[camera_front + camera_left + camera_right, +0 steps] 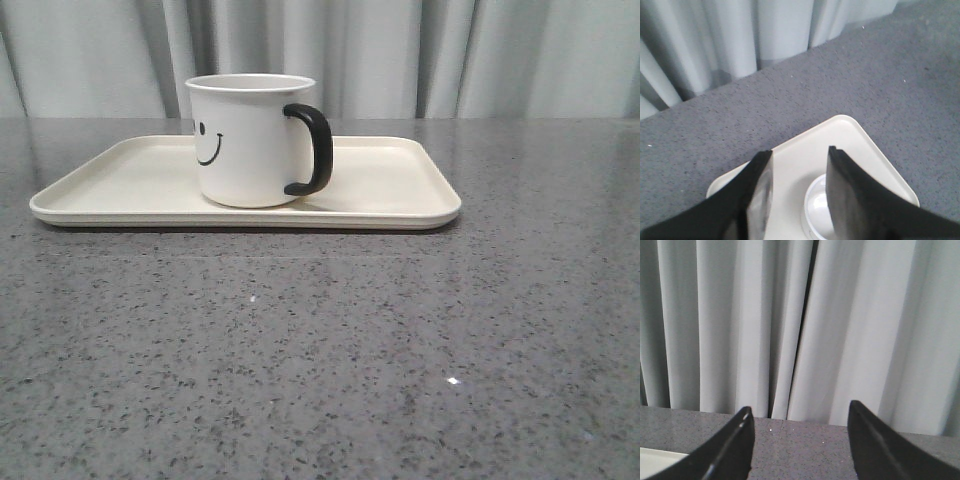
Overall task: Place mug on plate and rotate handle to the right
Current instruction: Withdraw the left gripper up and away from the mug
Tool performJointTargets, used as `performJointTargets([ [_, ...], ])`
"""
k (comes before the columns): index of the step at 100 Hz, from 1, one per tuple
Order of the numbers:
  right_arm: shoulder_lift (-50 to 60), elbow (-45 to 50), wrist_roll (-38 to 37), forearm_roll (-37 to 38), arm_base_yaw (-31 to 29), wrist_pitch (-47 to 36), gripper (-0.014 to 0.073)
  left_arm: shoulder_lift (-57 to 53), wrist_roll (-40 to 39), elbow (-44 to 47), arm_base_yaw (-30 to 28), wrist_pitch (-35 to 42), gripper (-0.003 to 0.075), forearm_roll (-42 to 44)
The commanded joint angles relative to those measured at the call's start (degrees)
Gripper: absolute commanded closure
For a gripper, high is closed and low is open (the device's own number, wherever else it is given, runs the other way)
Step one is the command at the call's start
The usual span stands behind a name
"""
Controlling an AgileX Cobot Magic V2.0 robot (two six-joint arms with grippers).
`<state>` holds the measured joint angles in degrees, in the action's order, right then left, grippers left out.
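Observation:
The white mug (250, 140) with a black smile stands upright on the cream plate (400, 190), its black handle (312, 150) pointing right. No arm shows in the front view. From the left wrist, my left gripper (800, 155) hangs open above the plate (840, 135). The mug's rim (812, 205) shows below, partly hidden behind one finger. My right gripper (799, 415) is open with nothing between its fingers, facing the curtain; a corner of the plate (657, 460) shows beside one finger.
A grey speckled stone tabletop (320, 360) spreads in front of the plate. Pale pleated curtains (400, 50) hang along the table's far edge.

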<state>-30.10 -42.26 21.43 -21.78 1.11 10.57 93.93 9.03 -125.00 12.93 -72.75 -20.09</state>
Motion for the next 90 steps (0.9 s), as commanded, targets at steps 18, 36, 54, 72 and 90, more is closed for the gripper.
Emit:
performJointTargets([
  [18,-0.6,-1.9,0.5,0.3,-0.3,-3.9,0.0169,-10.4,-0.4,-1.7,-6.5,0.4,0.0457,0.4],
  [36,-0.6,-1.9,0.5,0.3,-0.3,-3.8,0.0169,-14.7,-0.4,0.1,-9.2,0.4,0.0457,1.8],
  [54,-0.6,-1.9,0.5,0.3,-0.3,-3.8,0.0169,-20.3,-0.4,9.5,-9.3,0.4,0.0457,8.3],
  [72,-0.6,-1.9,0.5,0.3,-0.3,-3.9,0.0169,-26.4,-0.4,21.5,-9.3,0.9,0.0457,13.0],
  [90,-0.6,-1.9,0.5,0.3,-0.3,-3.9,0.0169,-31.7,-0.5,30.9,-9.3,3.4,0.0460,16.7],
])
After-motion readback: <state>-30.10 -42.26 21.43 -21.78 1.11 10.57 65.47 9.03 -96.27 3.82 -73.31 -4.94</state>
